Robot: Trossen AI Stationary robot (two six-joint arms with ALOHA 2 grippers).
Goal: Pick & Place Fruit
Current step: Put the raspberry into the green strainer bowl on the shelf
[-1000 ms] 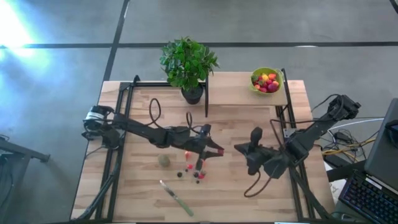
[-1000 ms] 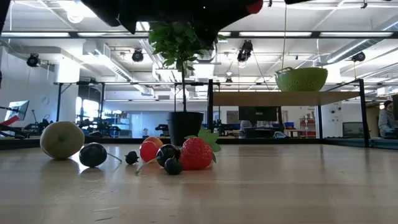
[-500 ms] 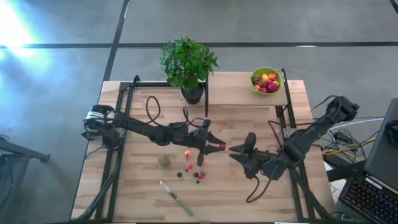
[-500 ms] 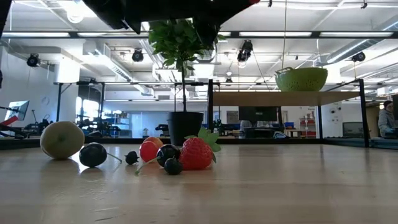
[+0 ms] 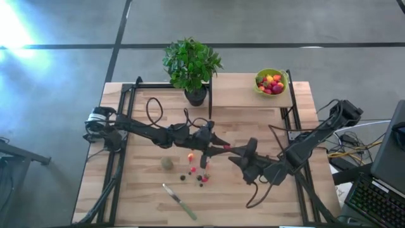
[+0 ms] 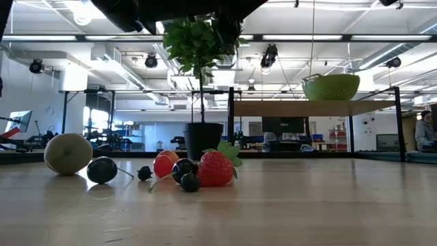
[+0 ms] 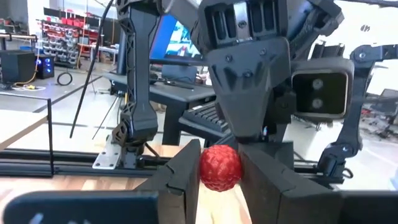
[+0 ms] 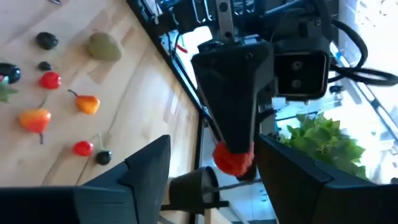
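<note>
My left gripper [image 5: 224,147] is shut on a red raspberry-like berry [image 7: 219,168], held high above the table's middle. My right gripper [image 5: 236,156] faces it, open. In the right wrist view the berry [image 8: 233,158] shows between my right fingers [image 8: 146,165], apart from both. The rest of the fruit lies on the table below: a dull-green kiwi-like ball [image 5: 166,163], a strawberry [image 6: 217,168], small red and orange berries [image 5: 190,156] and dark berries [image 6: 102,169]. My left gripper pinches the red berry by its two sides [image 7: 202,169] between its two fingertips. The fingers reach about level toward the table's right side. The berry is lifted well clear of the table, its far half sticking out past the fingertips.
A lime-green bowl [image 5: 271,82] with several fruits stands on a raised shelf at the back right. A potted plant [image 5: 192,66] stands at the back middle. A green-handled knife [image 5: 180,201] lies near the front edge. Black frame rails [image 5: 288,114] run along both sides.
My right gripper has gone toward the table's left, up to my left gripper, and has rolled. My left gripper has tipped its fingers upward, and the red berry has passed out of the low view's top edge.
</note>
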